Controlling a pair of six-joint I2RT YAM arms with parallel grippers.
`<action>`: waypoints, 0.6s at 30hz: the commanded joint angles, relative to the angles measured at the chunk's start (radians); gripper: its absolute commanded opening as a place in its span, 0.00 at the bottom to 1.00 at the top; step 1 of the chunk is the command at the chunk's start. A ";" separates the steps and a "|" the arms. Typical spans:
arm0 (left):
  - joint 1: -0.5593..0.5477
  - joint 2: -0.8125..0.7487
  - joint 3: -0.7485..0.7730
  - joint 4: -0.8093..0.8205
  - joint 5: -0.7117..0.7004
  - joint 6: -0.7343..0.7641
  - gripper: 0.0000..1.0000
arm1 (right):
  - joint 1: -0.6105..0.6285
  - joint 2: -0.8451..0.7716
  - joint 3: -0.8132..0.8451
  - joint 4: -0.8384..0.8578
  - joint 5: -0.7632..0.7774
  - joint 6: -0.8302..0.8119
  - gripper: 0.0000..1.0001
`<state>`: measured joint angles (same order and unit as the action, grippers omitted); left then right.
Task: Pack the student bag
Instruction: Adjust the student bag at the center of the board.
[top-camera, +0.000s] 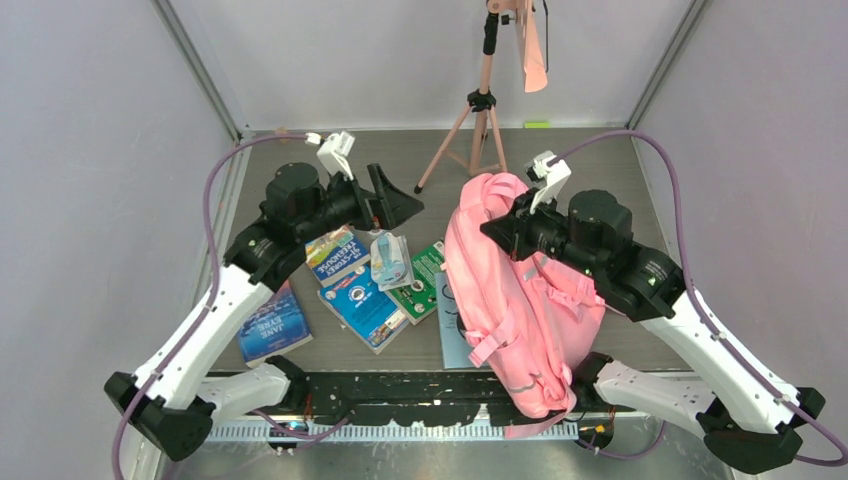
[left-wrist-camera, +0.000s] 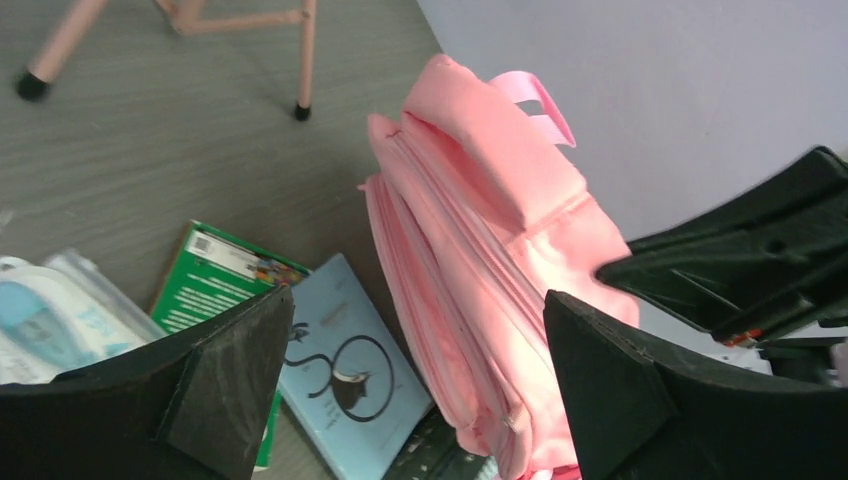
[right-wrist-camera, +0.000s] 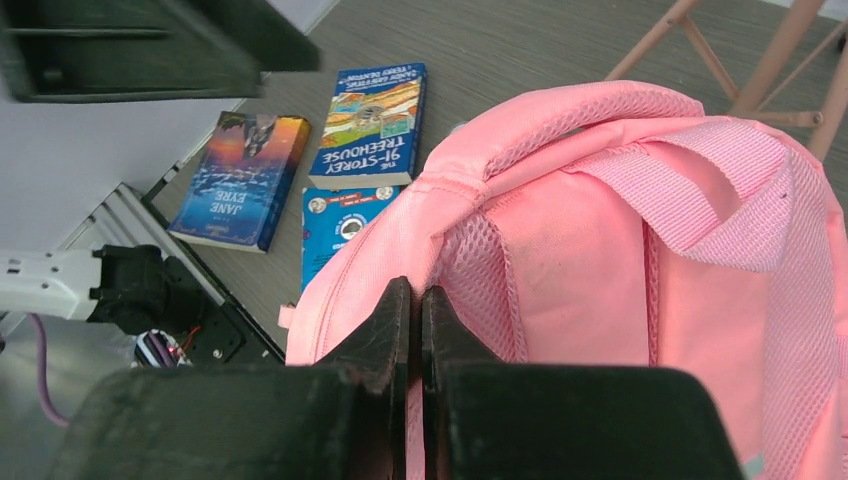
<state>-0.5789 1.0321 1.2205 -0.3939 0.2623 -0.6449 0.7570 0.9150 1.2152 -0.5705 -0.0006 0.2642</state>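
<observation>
One student bag (top-camera: 525, 300), pink, upright at table centre-right; right gripper (right-wrist-camera: 415, 320) pinched tight on fabric at its top edge; left gripper (left-wrist-camera: 415, 390) spread wide, empty, above the books; five books (top-camera: 360, 295) flat left of the bag; one tripod (top-camera: 478, 120) behind.

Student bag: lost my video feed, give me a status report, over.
Left gripper open, empty, hovering beside the books. Right gripper shut on the student bag, pinching fabric near its top. Books loose on table beside it. Tripod behind, clear of arms.
</observation>
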 joint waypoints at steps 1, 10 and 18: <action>0.042 0.065 -0.078 0.208 0.204 -0.204 1.00 | 0.002 -0.061 0.047 0.146 -0.123 -0.058 0.00; 0.050 0.161 -0.194 0.491 0.293 -0.398 1.00 | 0.002 -0.066 0.082 0.162 -0.247 -0.067 0.00; 0.031 0.214 -0.220 0.567 0.308 -0.453 0.99 | 0.001 -0.044 0.093 0.185 -0.265 -0.074 0.00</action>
<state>-0.5350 1.2247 1.0107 0.0559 0.5274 -1.0473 0.7574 0.8825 1.2236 -0.5655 -0.2165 0.2070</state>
